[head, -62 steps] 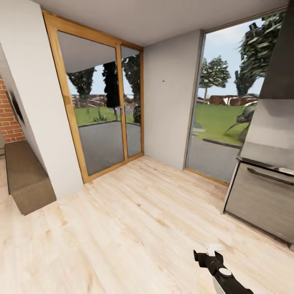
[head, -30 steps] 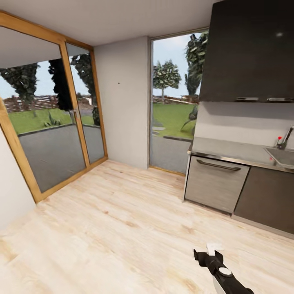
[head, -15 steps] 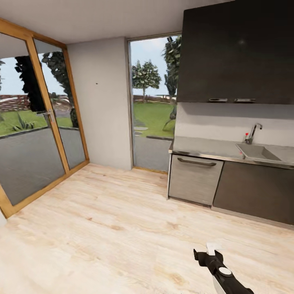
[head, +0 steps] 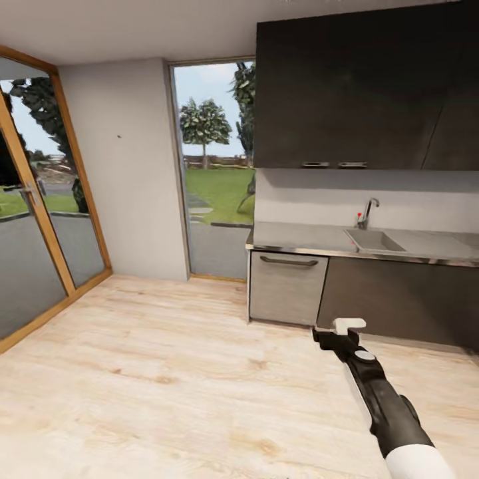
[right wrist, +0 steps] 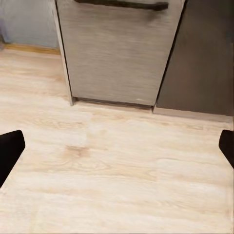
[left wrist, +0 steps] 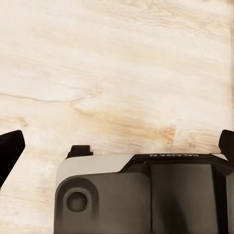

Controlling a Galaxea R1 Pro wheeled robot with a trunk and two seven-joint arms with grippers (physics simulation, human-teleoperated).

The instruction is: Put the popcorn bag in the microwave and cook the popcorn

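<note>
Scanning the kitchen from its left side, I am seeing a wood-framed glass door [head: 30, 199], a white wall [head: 126, 166], then a tall window [head: 213, 166] onto grass. Right of that, the countertop [head: 299, 236] is running under dark wall cabinets [head: 346, 86], carrying a sink [head: 372, 239] and tap [head: 367, 211] above a dark cabinet front [head: 287, 287]. My right gripper [head: 342, 327] is hovering over the plank floor [head: 146, 372], fingers spread wide. My left gripper's [left wrist: 117, 146] fingers are likewise apart.
</note>
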